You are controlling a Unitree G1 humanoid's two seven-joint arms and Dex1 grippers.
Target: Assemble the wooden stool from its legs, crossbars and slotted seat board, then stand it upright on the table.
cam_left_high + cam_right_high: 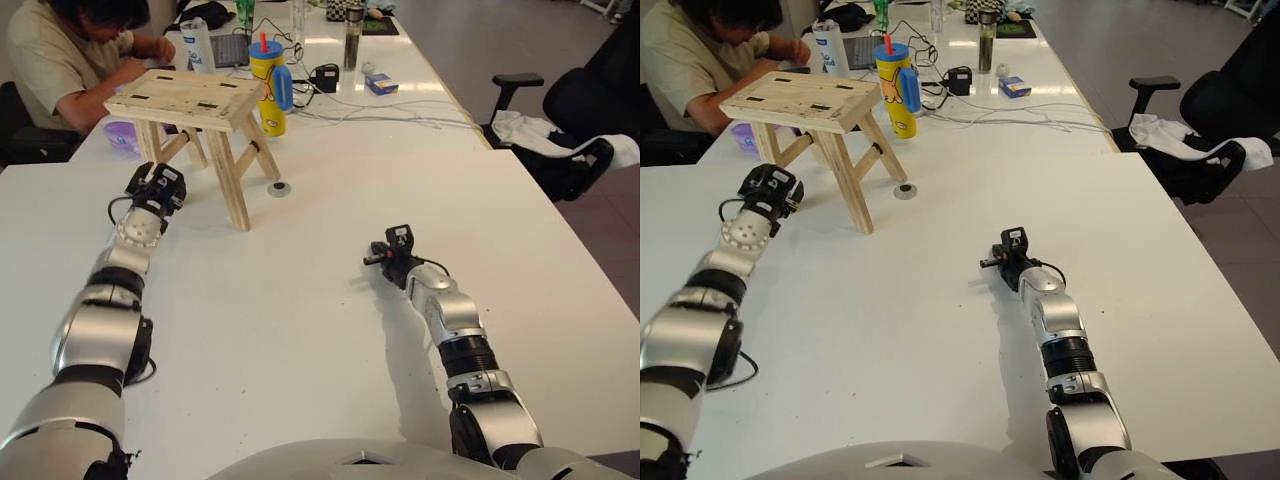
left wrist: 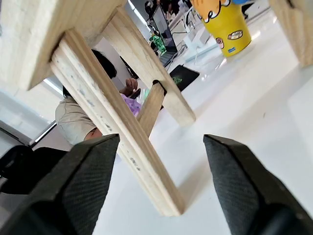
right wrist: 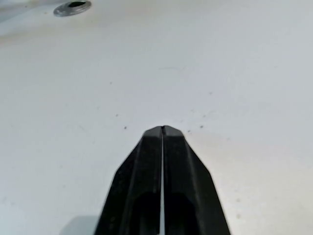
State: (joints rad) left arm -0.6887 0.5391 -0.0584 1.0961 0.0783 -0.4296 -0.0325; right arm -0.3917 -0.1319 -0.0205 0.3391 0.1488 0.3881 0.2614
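Observation:
The wooden stool stands upright on the white table at the far left, its slotted seat board on top, legs and crossbars joined beneath. My left gripper is moving just in front of the stool's left legs, apart from them, and is open. In the left wrist view its two black fingers frame a stool leg close ahead with nothing between them. My right gripper is moving just above the table near the middle, shut on nothing, its fingertips pressed together.
A yellow cup with a blue lid stands right behind the stool. A round metal grommet sits in the table beside the stool's front leg. Cables, a bottle and small boxes lie farther back. An office chair stands at the right.

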